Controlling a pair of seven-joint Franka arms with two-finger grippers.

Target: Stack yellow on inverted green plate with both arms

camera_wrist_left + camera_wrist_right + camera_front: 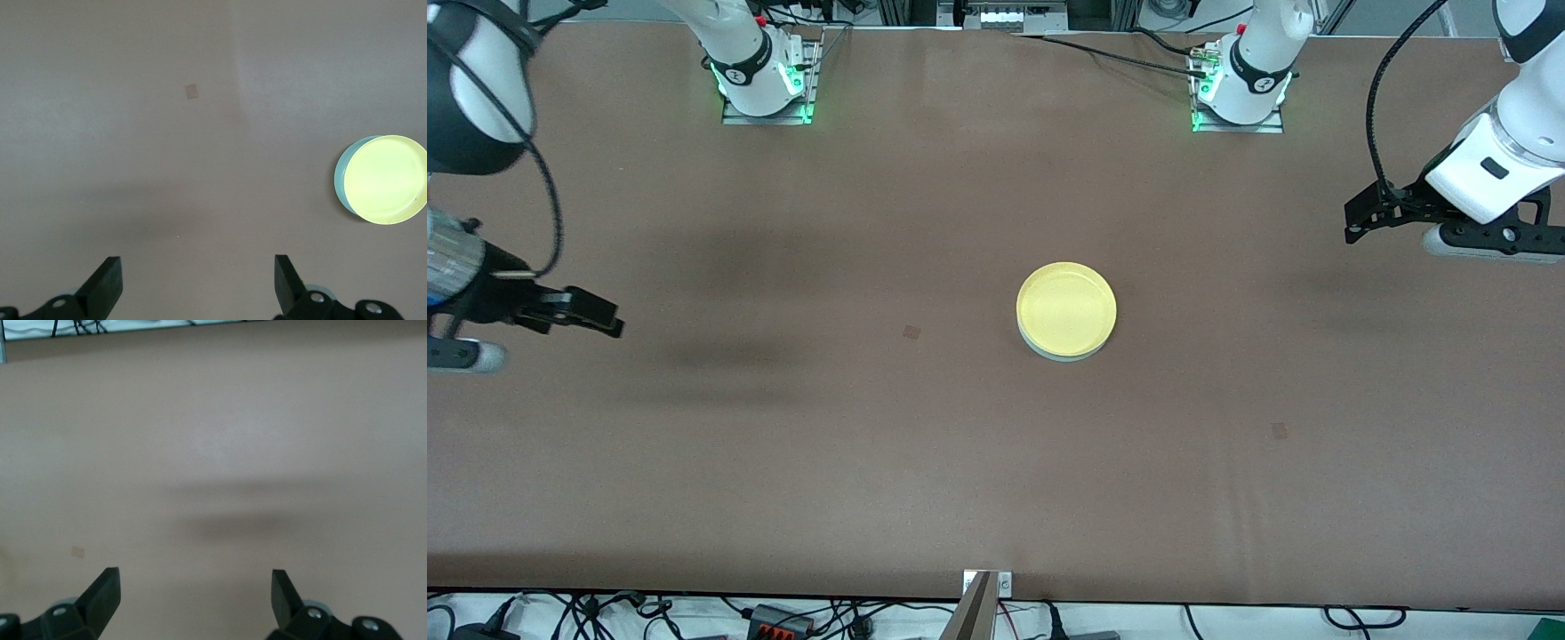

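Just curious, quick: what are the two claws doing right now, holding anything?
Left gripper: open, empty, over bare table.
Right gripper: open, empty, over bare table.
Round yellow plate sits on the pale green plate.

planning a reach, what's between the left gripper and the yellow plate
Front view: only bare brown table between the open left gripper and the yellow plate.

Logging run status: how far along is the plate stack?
Looks done: the yellow plate sits on the green plate, whose rim shows under it, mid-table. In hand: nothing. The left gripper hangs open over the left arm's end of the table, the right gripper open over the right arm's end, both clear of the stack. Left: nothing visible.
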